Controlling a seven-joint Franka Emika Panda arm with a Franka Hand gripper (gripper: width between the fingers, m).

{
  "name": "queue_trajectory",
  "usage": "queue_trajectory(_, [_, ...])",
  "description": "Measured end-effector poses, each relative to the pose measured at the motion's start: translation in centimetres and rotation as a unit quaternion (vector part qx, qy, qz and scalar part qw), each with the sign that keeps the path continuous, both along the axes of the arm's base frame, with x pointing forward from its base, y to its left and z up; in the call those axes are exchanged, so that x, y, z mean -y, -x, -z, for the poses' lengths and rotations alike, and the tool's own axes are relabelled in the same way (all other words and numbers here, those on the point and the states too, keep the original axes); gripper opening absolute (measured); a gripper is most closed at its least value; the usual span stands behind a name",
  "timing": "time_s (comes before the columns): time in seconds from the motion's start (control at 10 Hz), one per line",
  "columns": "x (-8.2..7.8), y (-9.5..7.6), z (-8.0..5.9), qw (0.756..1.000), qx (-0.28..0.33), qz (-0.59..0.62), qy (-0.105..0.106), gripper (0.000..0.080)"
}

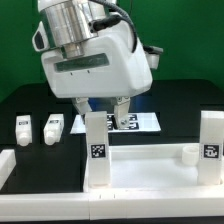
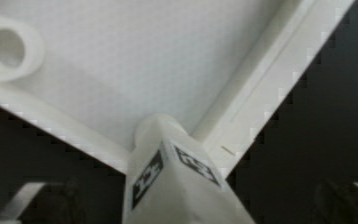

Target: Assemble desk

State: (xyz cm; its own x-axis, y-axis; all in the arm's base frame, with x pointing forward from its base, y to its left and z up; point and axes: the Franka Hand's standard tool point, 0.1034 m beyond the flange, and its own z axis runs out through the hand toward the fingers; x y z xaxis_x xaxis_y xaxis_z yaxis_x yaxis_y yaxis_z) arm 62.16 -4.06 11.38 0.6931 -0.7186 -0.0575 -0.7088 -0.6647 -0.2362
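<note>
Found wide white plastic tabletop slab [image 1: 150,175] nearest, short white tagged block leg [image 1: 96,150] upright in its corner; saw two-finger gripper [image 1: 104,108] above, fingers spread, likely about to grip it.

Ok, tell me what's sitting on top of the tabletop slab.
Two legs stand upright on the tabletop: one below the open gripper, one at the exterior view's right, a round socket beside it. The legs cover their own joints, so seating cannot be seen.
</note>
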Motion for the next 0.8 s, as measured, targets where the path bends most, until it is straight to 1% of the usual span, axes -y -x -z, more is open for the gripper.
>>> queue_trajectory(0.1, [0.2, 0.0, 0.0, 0.998, 0.005, -0.057, 0.013, 0.0649])
queue_trajectory(0.2, [1.3, -0.7, -0.2, 0.979, 0.015, -0.196, 0.06, 0.0649])
queue_trajectory(0.3, [1.1, -1.2, -0.2, 0.955, 0.009, -0.283, 0.085, 0.0649])
queue_trajectory(0.4, [0.7, -1.7, -0.1, 0.935, 0.006, -0.34, 0.099, 0.0649])
queue_trajectory(0.5, [0.6, -1.7, -0.1, 0.941, 0.01, -0.326, 0.092, 0.0649])
queue_trajectory(0.6, [0.6, -1.7, 0.0, 0.943, 0.009, -0.32, 0.091, 0.0547])
queue_trajectory(0.7, [0.6, -1.7, 0.0, 0.943, 0.009, -0.32, 0.091, 0.041])
queue_trajectory(0.8, [0.7, -1.7, 0.0, 0.949, 0.006, -0.301, 0.089, 0.041])
